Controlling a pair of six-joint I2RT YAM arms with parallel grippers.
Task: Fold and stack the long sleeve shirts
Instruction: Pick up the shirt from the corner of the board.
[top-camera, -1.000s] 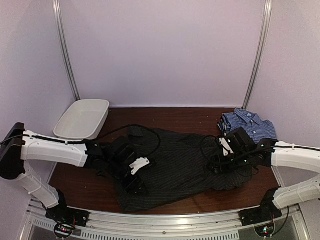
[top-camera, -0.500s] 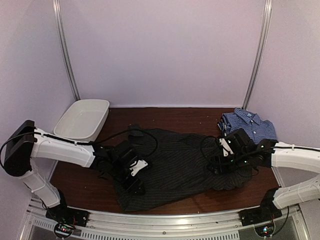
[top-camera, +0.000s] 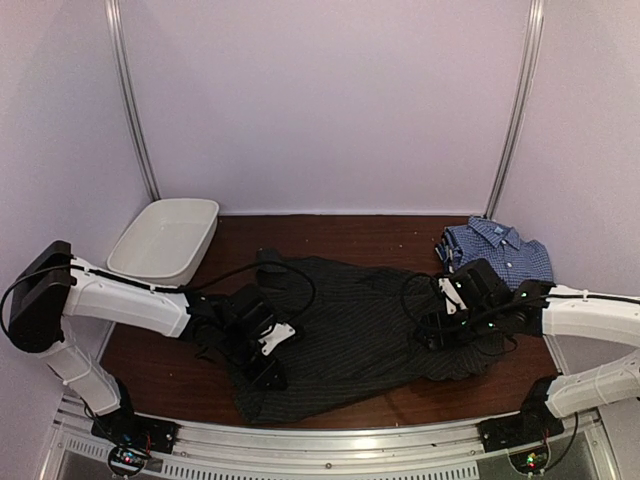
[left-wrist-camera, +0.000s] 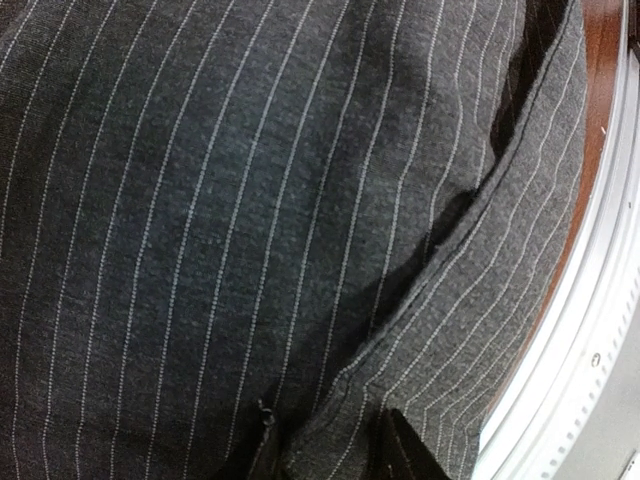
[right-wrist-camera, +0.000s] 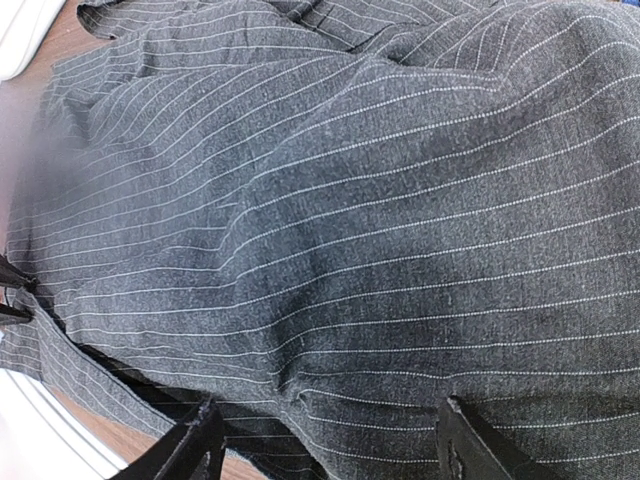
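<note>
Left gripper (top-camera: 266, 372) over the near-left part of the spread shirt (top-camera: 350, 325), right gripper (top-camera: 432, 335) over its right end. Tub (top-camera: 165, 240) behind and left of left gripper. Folded shirt (top-camera: 500, 250) just behind right gripper, on table (top-camera: 330, 232).

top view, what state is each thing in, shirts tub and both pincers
black shirt, spread out, rumpled, not folded up
blue shirt, folded, far right corner
tub, upright and empty, far left
left pincer, low on the black shirt, straddling a fold, grip unclear
right pincer, open over the black shirt
</note>
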